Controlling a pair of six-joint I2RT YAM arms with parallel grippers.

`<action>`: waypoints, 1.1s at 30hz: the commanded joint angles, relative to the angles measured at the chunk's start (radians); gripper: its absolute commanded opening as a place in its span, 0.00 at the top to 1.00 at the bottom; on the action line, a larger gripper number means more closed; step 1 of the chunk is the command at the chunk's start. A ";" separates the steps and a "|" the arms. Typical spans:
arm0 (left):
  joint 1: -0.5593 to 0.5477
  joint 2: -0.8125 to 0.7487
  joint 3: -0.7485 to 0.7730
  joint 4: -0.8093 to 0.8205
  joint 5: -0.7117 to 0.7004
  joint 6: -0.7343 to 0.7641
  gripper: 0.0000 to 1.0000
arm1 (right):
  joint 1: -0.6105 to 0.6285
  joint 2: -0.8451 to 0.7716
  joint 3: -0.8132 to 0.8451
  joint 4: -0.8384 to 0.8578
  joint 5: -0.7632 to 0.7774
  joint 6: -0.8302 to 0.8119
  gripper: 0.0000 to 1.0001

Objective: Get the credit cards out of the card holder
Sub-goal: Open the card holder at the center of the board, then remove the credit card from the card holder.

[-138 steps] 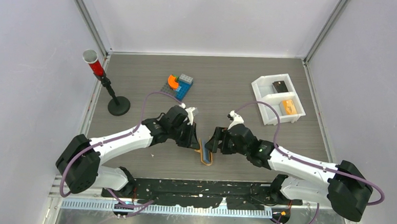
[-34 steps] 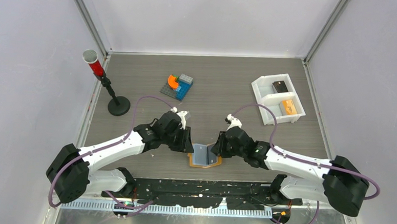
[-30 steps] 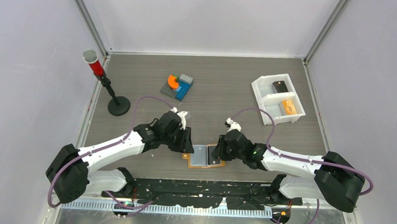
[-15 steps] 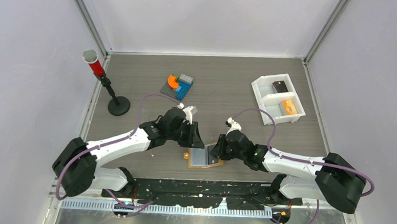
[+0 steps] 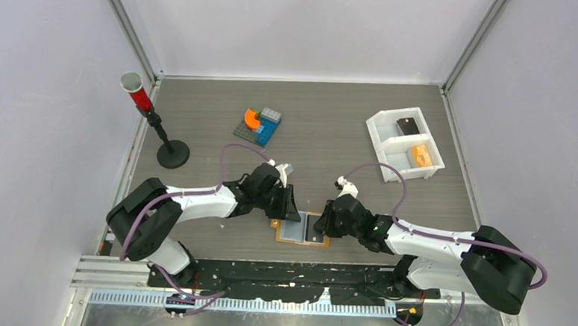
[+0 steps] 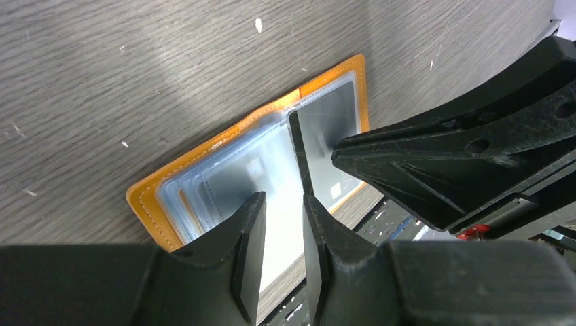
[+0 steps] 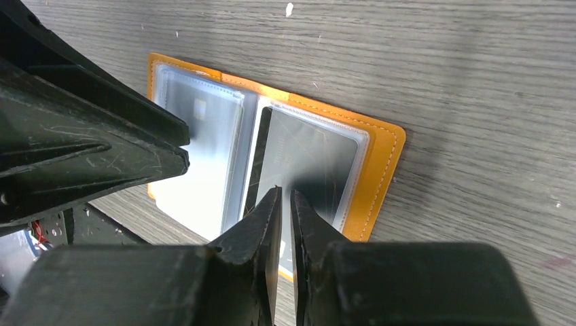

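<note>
The card holder (image 5: 302, 231) lies open on the counter (image 5: 332, 135). The left claw (image 6: 283, 200) is slightly open at its 9 o'clock. The right claw (image 7: 285, 193) is at 3, its state unclear.

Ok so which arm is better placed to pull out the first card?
Probably the right: the right gripper hangs directly over the dark card in its sleeve, while the left gripper sits over a pale sleeve.

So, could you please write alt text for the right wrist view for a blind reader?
An orange card holder lies open on a grey table, a dark credit card in its right-hand sleeve. The right gripper points at that card; the left gripper reaches over the other sleeve.
</note>
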 commanded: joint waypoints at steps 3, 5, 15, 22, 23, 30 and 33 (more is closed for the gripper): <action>-0.004 0.002 -0.010 0.093 -0.004 -0.005 0.71 | -0.005 -0.026 -0.046 0.029 0.020 0.019 0.83; -0.005 -0.009 -0.006 0.088 -0.005 -0.008 0.71 | -0.005 -0.038 -0.046 0.029 0.019 0.019 0.83; -0.056 -0.008 0.037 0.103 0.006 -0.044 0.70 | -0.005 -0.152 -0.032 -0.044 0.046 0.018 0.83; -0.072 0.059 0.049 0.138 -0.007 -0.040 0.70 | -0.005 -0.120 -0.052 -0.050 0.051 0.021 0.83; -0.072 0.076 0.052 0.146 -0.006 -0.040 0.70 | -0.005 -0.116 -0.061 -0.048 0.056 0.025 0.83; -0.076 0.150 0.049 0.170 -0.023 -0.037 0.70 | -0.005 -0.104 -0.090 -0.034 0.062 0.033 0.84; -0.080 0.147 0.061 0.106 -0.057 -0.016 0.70 | -0.005 -0.104 -0.097 -0.035 0.061 0.032 0.84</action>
